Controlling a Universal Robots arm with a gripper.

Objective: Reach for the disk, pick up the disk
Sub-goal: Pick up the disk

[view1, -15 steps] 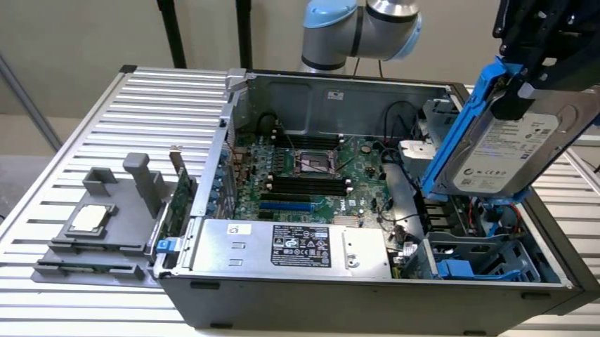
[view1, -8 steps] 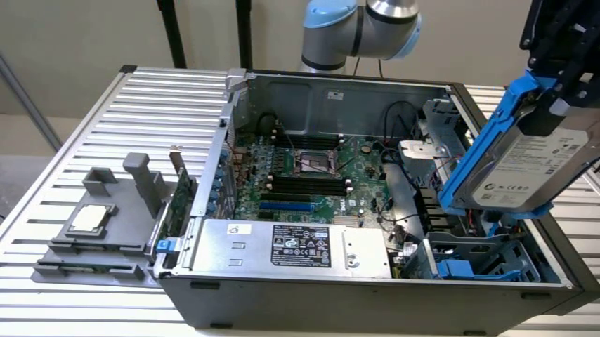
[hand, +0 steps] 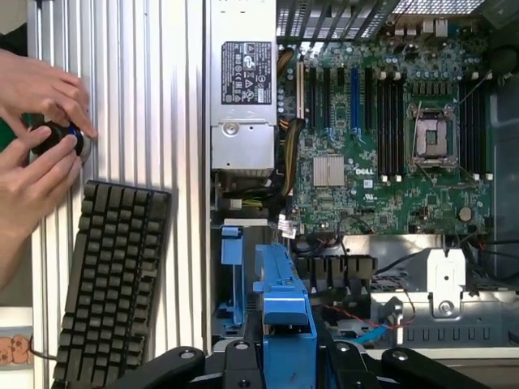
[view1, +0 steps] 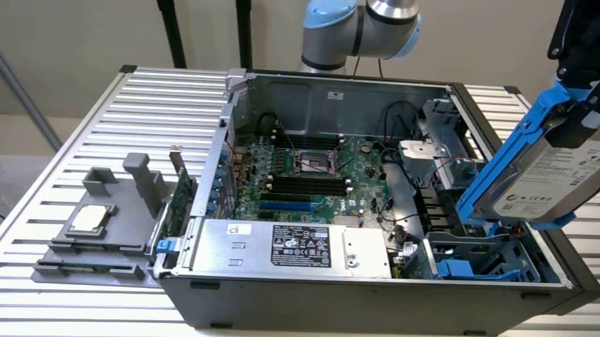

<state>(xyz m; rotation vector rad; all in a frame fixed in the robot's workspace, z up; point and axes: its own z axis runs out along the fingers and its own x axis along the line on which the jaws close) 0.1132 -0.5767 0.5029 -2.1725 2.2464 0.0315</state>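
Gripping the disk (view1: 549, 184), a rectangular silver-grey metal hard drive with a white printed label framed by a bright blue plastic bracket, between the black fingers of the gripper (hand: 285, 356), jaws closed on the bracket's sides. Held tilted in the air at the exterior view's right, above the right end of the open dark grey metal computer case (view1: 375, 291), clear of the bay beneath it. Directly below, inside the case: a drive cage (view1: 478, 260) of grey metal holding another blue plastic bracket. Further in, lying flat on the case floor: a green motherboard (view1: 314, 175) carrying an empty silver processor socket, black memory slots and a blue expansion slot, with black cables running along its right edge. Along the near wall of the case: a large grey metal power-supply box (view1: 281, 247) bearing a black-and-white label. Under the case: a white slatted metal table (view1: 140, 119). On the table toward the exterior view's left, just beside the case: a grey plastic fixture tray (view1: 103, 225) holding a small flat silvery square chip (view1: 87, 218) in one recess, upright grey blocks standing behind it. In the wrist view, on the slatted surface beside the case: a black keyboard (hand: 113, 275), and near it a person's two hands (hand: 40, 138) cupped around a small dark round object.
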